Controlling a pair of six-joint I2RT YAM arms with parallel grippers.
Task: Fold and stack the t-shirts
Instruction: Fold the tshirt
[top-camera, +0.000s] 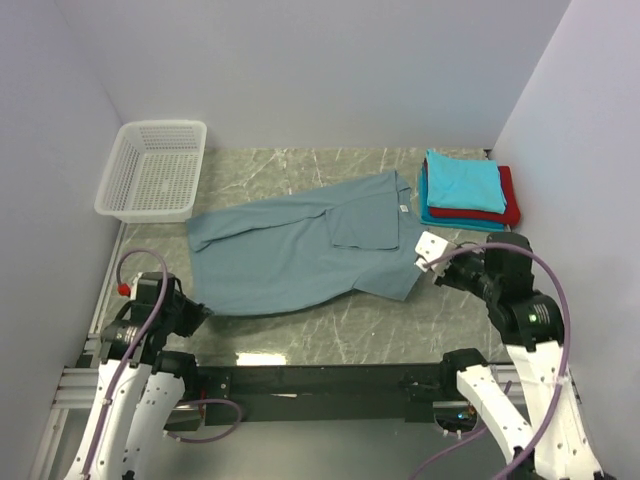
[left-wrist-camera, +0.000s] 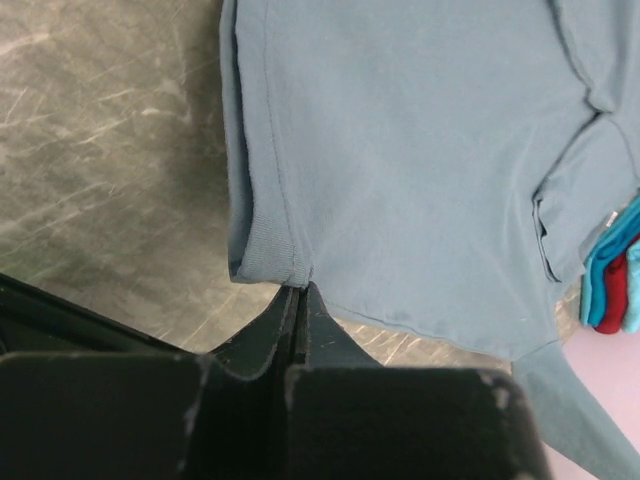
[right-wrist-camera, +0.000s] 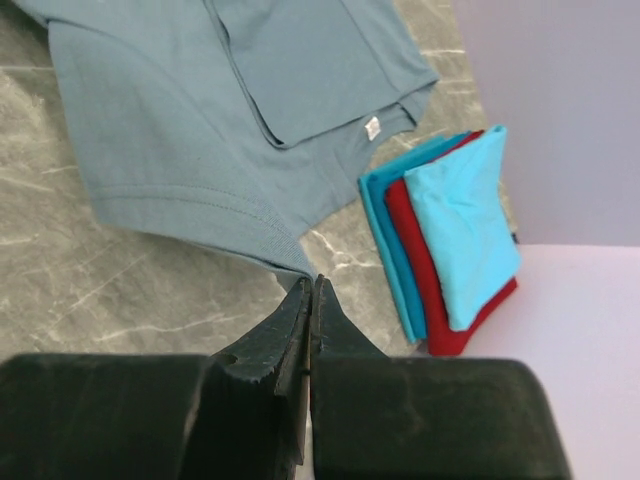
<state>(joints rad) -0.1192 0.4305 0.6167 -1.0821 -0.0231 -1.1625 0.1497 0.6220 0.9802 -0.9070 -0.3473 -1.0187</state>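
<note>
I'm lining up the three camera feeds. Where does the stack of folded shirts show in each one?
Top external: the stack of folded shirts lies at the far right corner of the table.
Left wrist: only a sliver of it shows at the right edge.
Right wrist: it sits right of centre, turquoise on top.
Shared landmark: the grey-blue shirt, spread out beside the stack in all three views.
</note>
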